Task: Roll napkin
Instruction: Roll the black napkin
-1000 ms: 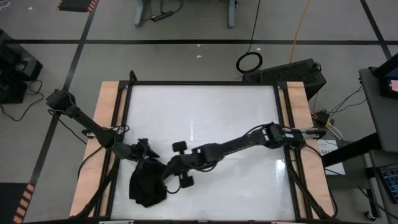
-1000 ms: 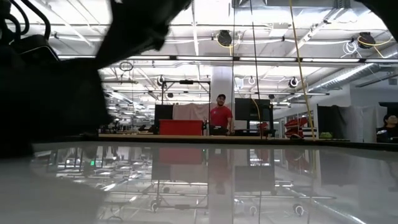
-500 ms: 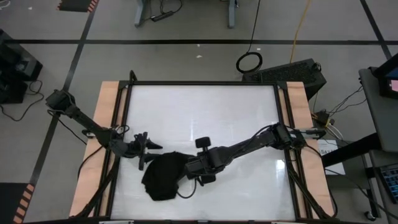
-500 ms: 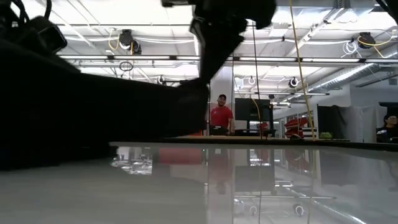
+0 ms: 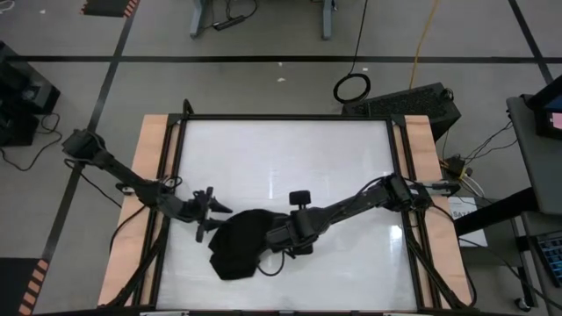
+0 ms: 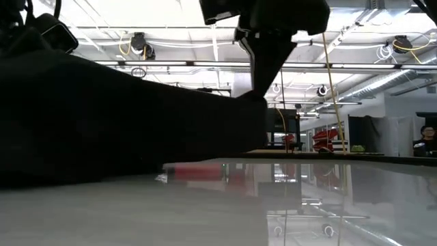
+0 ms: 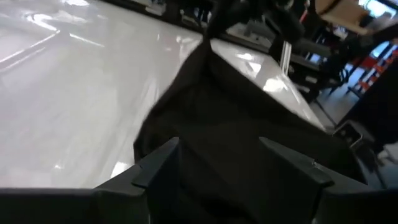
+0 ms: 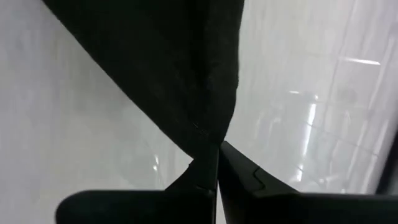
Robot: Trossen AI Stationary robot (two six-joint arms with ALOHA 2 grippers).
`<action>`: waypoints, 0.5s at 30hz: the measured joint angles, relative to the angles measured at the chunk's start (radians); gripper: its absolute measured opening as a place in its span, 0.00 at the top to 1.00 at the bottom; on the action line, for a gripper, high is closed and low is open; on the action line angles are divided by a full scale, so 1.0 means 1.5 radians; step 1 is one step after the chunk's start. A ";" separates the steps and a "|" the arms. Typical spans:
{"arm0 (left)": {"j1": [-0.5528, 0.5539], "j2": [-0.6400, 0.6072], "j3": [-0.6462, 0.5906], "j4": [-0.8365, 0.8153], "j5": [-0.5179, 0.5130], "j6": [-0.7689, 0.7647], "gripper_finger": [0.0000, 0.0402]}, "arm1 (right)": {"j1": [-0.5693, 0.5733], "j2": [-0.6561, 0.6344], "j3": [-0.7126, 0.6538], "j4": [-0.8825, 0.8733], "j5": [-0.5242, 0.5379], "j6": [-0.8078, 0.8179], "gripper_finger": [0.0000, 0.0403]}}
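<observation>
The napkin (image 5: 239,253) is a bunched black heap on the near left part of the white counter (image 5: 290,149). It sits between the two grippers.

The right gripper (image 5: 274,239) is at the napkin's right edge. Its fingers are pressed tight together, and a corner of the cloth is pinched between them. In the right wrist view the napkin (image 8: 168,68) hangs away from the closed fingertips (image 8: 208,165). In the low view the cloth (image 6: 116,116) spreads out wide to the left, with one end lifted up at the gripper (image 6: 263,89).

The left gripper (image 5: 213,215) is just beside the napkin's upper left edge. Its fingers are partly open and hold nothing. In the left wrist view the cloth (image 7: 242,124) lies right in front of its two fingers (image 7: 155,165), reaching in between them.
</observation>
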 joint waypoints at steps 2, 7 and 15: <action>0.002 0.018 0.000 0.002 0.002 0.000 0.47 | 0.003 0.000 0.000 -0.021 0.007 0.010 1.00; 0.012 0.075 0.028 0.001 0.013 0.023 0.47 | 0.003 0.000 0.000 -0.077 0.008 0.016 1.00; 0.056 0.177 0.101 0.000 0.040 0.117 0.47 | 0.002 -0.031 -0.001 -0.109 0.043 -0.021 1.00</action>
